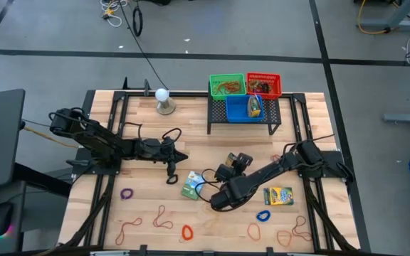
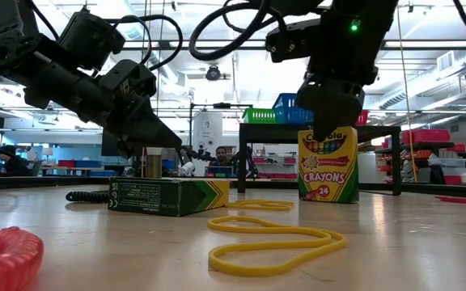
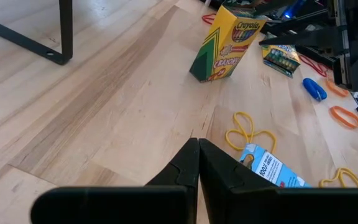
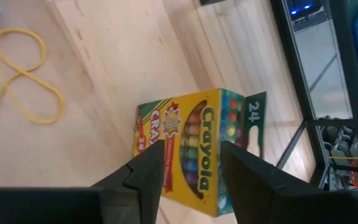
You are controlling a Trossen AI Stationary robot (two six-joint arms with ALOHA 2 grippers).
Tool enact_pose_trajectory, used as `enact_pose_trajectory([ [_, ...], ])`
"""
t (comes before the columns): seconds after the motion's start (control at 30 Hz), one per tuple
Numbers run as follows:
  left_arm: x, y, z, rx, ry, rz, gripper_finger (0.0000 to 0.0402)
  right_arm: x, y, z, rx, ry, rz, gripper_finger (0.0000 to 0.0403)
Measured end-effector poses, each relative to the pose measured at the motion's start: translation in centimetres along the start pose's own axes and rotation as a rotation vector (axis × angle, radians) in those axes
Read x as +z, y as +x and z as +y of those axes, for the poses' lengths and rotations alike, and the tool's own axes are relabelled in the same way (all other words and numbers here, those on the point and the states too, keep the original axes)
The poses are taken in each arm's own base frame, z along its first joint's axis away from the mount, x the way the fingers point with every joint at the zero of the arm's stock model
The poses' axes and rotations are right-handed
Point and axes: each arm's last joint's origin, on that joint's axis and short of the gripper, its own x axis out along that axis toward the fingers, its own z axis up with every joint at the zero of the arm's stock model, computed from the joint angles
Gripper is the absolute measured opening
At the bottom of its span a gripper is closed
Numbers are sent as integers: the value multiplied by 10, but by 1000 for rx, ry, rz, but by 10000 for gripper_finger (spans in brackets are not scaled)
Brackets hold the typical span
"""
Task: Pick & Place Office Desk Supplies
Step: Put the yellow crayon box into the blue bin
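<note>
In the low view, the crayon box stands upright.

A light wooden surface carries a black mesh rack at its far edge, with a white ball on a stand beside it. Crayon boxes lie mid-surface and toward the right edge. Rubber bands and a purple loop, a red loop and a blue loop lie scattered along the near edge.

Standing crayon box right of lying crayon box; rubber band before both; rack behind.
</note>
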Motion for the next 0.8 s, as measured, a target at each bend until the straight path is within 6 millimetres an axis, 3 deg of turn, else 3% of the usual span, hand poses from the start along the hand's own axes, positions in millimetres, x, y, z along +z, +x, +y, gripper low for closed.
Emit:
enact_pose_trajectory([
  [0.27, 0, 0, 0, 7, 14, -3, 14, 9, -15, -1, 40, 16, -41, 180],
  [0.43, 0, 0, 0, 17, 15, -8, 14, 24, -29, -5, 97, -1, -93, 164],
  [0.67, -1, 0, 2, 27, -37, 8, 14, 55, -60, -23, 249, 19, -128, 68],
  [0.8, -1, 0, 2, 26, -44, 7, 14, 75, -72, -53, 398, 94, -113, 9],
])
